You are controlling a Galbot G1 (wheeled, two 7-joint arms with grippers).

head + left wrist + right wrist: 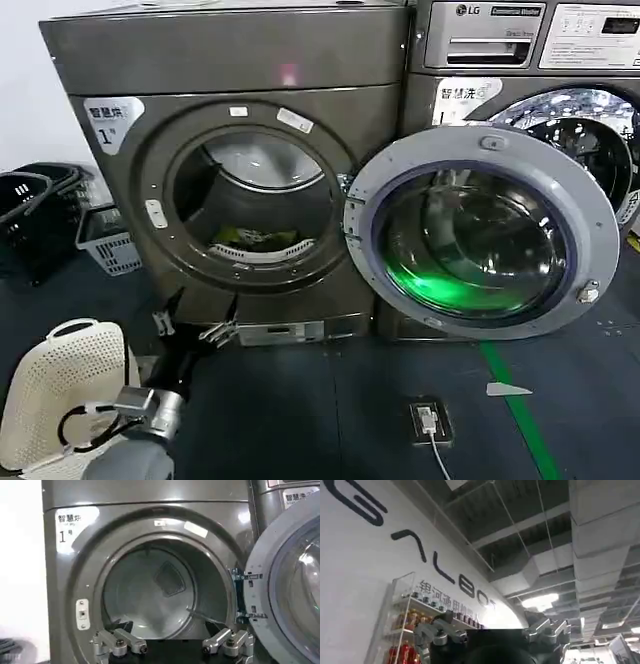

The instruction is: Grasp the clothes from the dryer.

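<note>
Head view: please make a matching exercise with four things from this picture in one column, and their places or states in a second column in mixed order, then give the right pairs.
Things:
1. clothes
2. dryer door
3. white basket
4. left gripper

Places or states:
A. swung open toward the right
B. on the floor at lower left
C. lying inside the drum
D. low in front of the dryer, jaws open

Pairs: 1-C, 2-A, 3-B, 4-D

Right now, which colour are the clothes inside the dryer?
Yellow-green; the clothes show best in the head view, low in the dryer drum.
</note>
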